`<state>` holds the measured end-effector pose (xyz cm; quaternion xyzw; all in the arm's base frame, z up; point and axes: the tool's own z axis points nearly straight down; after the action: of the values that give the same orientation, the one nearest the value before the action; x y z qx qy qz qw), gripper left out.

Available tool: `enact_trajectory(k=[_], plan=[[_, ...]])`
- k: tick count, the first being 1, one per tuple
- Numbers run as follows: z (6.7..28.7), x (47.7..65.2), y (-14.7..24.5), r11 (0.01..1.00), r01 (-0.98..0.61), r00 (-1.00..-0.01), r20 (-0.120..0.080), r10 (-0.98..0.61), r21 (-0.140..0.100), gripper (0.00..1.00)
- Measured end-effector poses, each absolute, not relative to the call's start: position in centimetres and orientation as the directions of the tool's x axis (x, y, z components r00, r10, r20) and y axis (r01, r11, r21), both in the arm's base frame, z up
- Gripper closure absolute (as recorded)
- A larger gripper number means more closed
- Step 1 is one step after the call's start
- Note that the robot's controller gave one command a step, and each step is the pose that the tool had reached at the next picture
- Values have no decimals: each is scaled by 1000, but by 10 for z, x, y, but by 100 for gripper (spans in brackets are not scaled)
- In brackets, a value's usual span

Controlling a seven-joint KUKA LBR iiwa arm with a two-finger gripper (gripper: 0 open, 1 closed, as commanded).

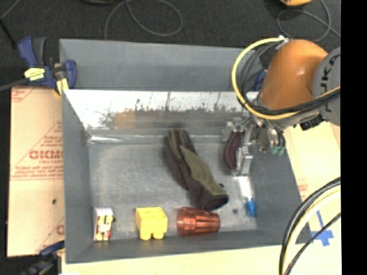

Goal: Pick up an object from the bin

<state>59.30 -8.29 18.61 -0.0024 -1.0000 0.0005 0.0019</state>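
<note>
**Gripper low at the bin's right side**

The gripper [246,149] hangs by the right wall of the bin [75,171], just beside a dark maroon curved thing [230,149]. Whether it is spread or pinching cannot be told. A dark glove [192,171] lies mid-bin and a white tube [245,189] lies just below the gripper.

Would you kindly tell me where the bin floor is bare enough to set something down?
The widest bare patch is the floor left of the glove, above the box and yellow block. The front row, with the cup, is crowded, and so is the right side by the tool and pen.
</note>
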Motion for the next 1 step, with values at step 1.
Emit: enact_trajectory(k=[1], plan=[[191, 595, -83, 1000, 3, -1000, -4, 3, -2, 0]])
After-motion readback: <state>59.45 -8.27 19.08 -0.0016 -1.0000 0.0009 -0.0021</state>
